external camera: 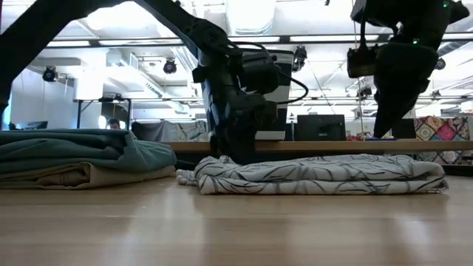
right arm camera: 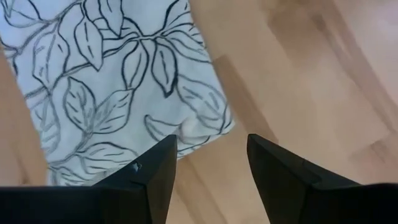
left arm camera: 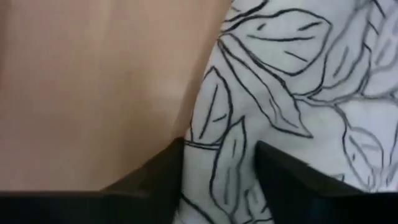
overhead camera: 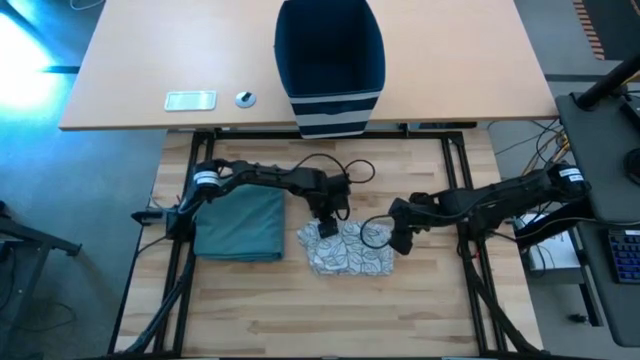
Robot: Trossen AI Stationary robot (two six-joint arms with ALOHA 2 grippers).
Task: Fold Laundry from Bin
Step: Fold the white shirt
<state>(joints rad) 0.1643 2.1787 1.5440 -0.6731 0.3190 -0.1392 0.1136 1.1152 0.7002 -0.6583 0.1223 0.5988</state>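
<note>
A white cloth with a black leaf print [overhead camera: 347, 250] lies folded flat on the wooden table [overhead camera: 330, 310], also seen in the low view [external camera: 318, 176]. My left gripper [left arm camera: 217, 149] is open and points down at the cloth's far-left corner [overhead camera: 322, 228], with a strip of the cloth between its fingers. My right gripper [right arm camera: 211, 146] is open and hangs clear above the cloth's right edge [overhead camera: 392, 245]. To the left lies a folded teal-green garment [overhead camera: 240, 225] on top of a beige one [external camera: 74, 176]. The navy bin [overhead camera: 330, 60] stands on the far table. My left gripper comes at the leaf-print cloth from above, slanting down, at its far-left corner beside the edge [left arm camera: 205, 118]. One finger [left arm camera: 155, 174] stands over bare wood beside the cloth and the other [left arm camera: 286, 180] over the cloth. The finger over the cloth touches it.
A small white flat device [overhead camera: 190, 100] and a small round object [overhead camera: 245, 98] lie on the far table left of the bin. Black cable loops [overhead camera: 355, 170] lie behind the left gripper. Bare wood stretches along the near edge [overhead camera: 330, 320].
</note>
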